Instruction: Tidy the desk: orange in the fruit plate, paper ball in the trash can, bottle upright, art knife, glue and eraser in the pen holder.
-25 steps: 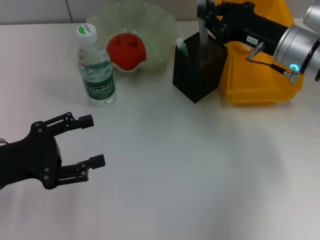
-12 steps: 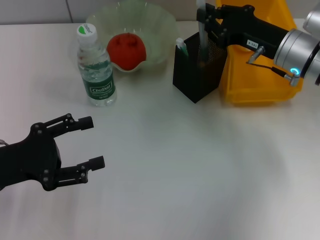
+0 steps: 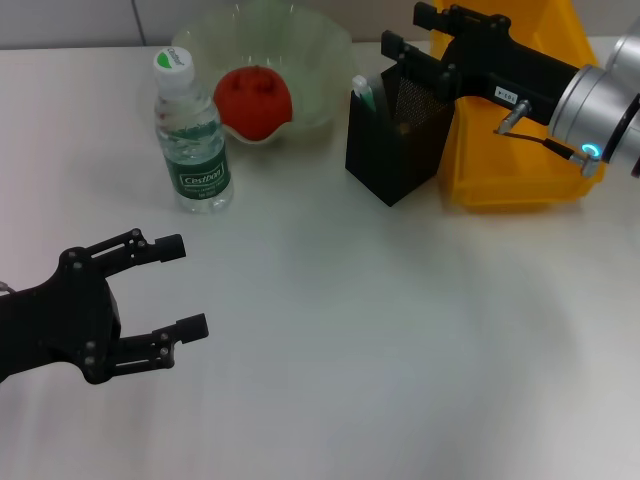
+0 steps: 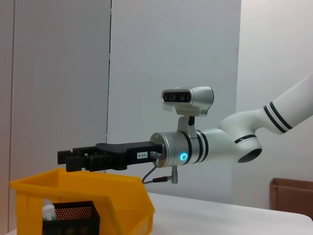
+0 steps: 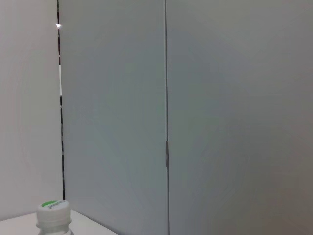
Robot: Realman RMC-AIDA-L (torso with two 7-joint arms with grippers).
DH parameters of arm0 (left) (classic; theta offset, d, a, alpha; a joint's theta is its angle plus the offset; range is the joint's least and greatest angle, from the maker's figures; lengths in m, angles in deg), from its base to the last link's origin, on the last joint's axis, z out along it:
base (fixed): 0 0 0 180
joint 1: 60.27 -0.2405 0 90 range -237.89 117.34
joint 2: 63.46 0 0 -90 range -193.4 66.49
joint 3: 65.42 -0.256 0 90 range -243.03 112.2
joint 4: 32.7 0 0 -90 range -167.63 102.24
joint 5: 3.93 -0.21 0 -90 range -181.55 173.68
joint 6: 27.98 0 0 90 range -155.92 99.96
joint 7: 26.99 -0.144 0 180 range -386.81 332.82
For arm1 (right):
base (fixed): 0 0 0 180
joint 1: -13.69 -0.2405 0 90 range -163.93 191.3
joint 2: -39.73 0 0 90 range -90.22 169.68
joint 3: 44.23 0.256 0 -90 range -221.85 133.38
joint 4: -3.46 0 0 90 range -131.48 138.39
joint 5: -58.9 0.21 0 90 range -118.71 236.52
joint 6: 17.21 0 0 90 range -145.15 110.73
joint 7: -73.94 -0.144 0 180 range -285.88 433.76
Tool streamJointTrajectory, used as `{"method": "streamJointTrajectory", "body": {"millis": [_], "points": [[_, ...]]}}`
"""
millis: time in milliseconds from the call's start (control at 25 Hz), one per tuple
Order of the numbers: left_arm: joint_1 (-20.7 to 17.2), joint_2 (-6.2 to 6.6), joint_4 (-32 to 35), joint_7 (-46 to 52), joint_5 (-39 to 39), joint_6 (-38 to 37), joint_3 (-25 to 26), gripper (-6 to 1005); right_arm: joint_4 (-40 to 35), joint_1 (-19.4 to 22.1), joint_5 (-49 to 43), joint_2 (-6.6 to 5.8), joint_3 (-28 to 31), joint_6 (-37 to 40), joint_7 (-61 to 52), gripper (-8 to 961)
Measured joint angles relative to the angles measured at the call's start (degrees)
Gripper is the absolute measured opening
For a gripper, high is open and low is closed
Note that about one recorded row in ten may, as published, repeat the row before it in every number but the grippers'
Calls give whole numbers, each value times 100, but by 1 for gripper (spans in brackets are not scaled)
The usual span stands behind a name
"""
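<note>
1. The right gripper (image 3: 410,32) hovered over the pen holder (image 3: 392,140), fingers apart and empty.
2. The left gripper (image 3: 185,286) sat low near the table's (image 3: 400,330) front, fingers spread.
3. The orange (image 3: 252,100) lay in the fruit plate (image 3: 320,60); the bottle (image 3: 190,135) stood upright.

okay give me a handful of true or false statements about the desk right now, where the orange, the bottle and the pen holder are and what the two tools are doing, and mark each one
1. The orange lies in the fruit plate. True.
2. The bottle lies on its side. False: it stands upright beside the fruit plate, cap on top.
3. The right tool is above the pen holder, fingers apart. True.
4. The left tool is clamped on the bottle. False: it is open and holds nothing, over bare desk nearer the robot.
5. The pen holder stands inside the trash can. False: it stands on the desk next to the yellow bin.
</note>
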Motion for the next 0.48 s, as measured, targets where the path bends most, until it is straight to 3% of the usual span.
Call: {"method": "streamJointTrajectory", "body": {"millis": [240, 480], "points": [[0, 0, 0, 0, 8, -4, -2, 827, -11, 24, 79, -1, -10, 11, 3, 617], [0, 0, -3, 0, 8, -4, -5, 827, -5, 42, 203, -13, -7, 49, -87, 737]]}}
